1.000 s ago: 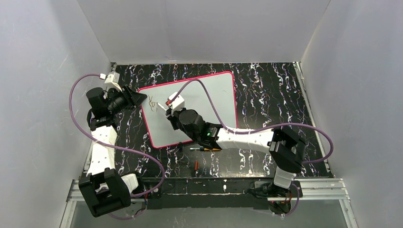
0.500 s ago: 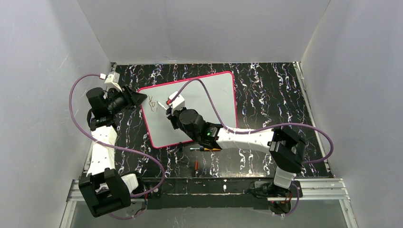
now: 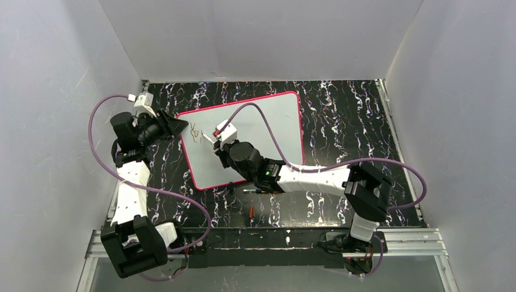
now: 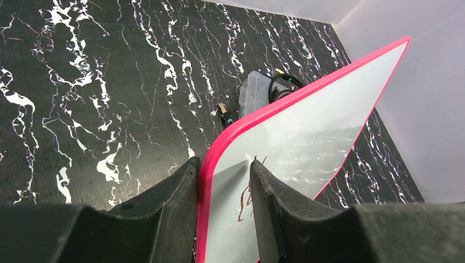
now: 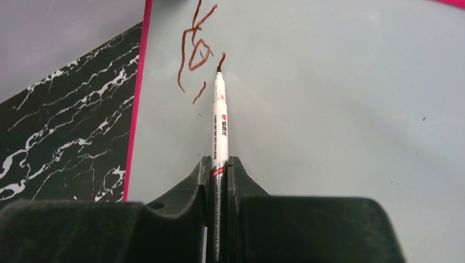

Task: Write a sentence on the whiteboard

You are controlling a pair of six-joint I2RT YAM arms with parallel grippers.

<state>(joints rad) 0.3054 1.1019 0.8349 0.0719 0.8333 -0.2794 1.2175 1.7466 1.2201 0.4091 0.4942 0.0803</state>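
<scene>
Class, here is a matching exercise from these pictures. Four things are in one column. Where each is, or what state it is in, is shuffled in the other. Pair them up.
Things
1. marker
2. left gripper
3. lettering
4. small red thing

Places or states
A. lying on the black marbled table, off the whiteboard
B. brown-red strokes on the whiteboard, beside its pink edge
C. clamped in the right gripper, tip at a stroke's end
D. fingers on either side of the whiteboard's pink rim

Pairs: 1-C, 2-D, 3-B, 4-A
</scene>
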